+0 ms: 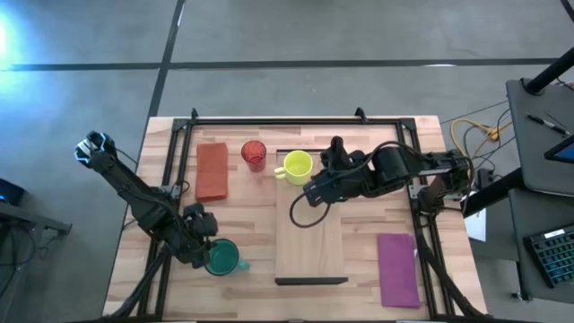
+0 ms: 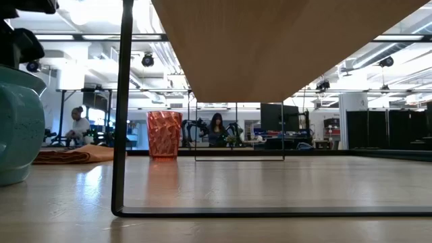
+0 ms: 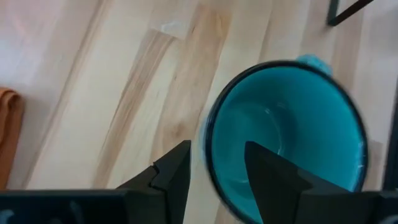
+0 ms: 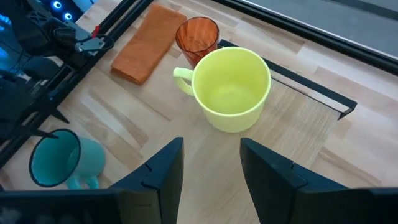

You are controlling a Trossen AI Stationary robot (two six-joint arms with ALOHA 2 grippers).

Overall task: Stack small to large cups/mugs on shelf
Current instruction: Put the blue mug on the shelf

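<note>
The teal mug (image 1: 221, 257) stands upright on the table near its front left; it also shows in the low view (image 2: 17, 128). My left gripper (image 1: 211, 248) is open over the mug's rim (image 3: 210, 140), with one finger inside the mug and one outside, both apart from the wall. The yellow-green mug (image 1: 296, 166) stands upright on the far end of the light-wood shelf (image 1: 309, 233). The red cup (image 1: 254, 154) stands on the table to the left of it. My right gripper (image 4: 211, 163) is open and empty above the shelf, just near of the yellow-green mug (image 4: 231, 87).
An orange folded cloth (image 1: 213, 170) lies left of the red cup. A purple flat rectangle (image 1: 398, 269) lies at the front right. A black metal frame (image 1: 269, 121) runs round the table's edges. In the low view, people show in the room behind (image 2: 217, 128).
</note>
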